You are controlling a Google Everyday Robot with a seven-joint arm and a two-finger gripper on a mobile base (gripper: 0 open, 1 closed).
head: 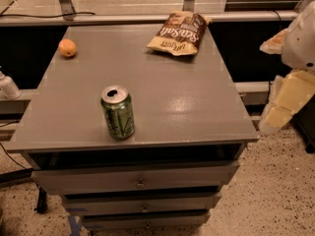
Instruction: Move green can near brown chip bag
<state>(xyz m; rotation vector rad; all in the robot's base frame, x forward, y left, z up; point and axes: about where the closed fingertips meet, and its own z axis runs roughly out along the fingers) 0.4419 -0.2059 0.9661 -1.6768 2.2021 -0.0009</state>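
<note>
Off table (197, 107) rt, gripper (288, 100); green can (118, 113) upright, brown chip bag (179, 33) apart.

The room is dim, with warm yellowish light. A soft shiny patch of glare lies on the gray table top (197, 107), to the right of the green can (118, 113). Dark shadow fills the gap under the top. The pale gripper (285, 100) hangs at the right edge, beside the table.

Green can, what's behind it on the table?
Far behind the green can lie the brown chip bag and a small orange fruit. The can covers a small patch of tabletop. The gripper hangs off its right edge.
</note>
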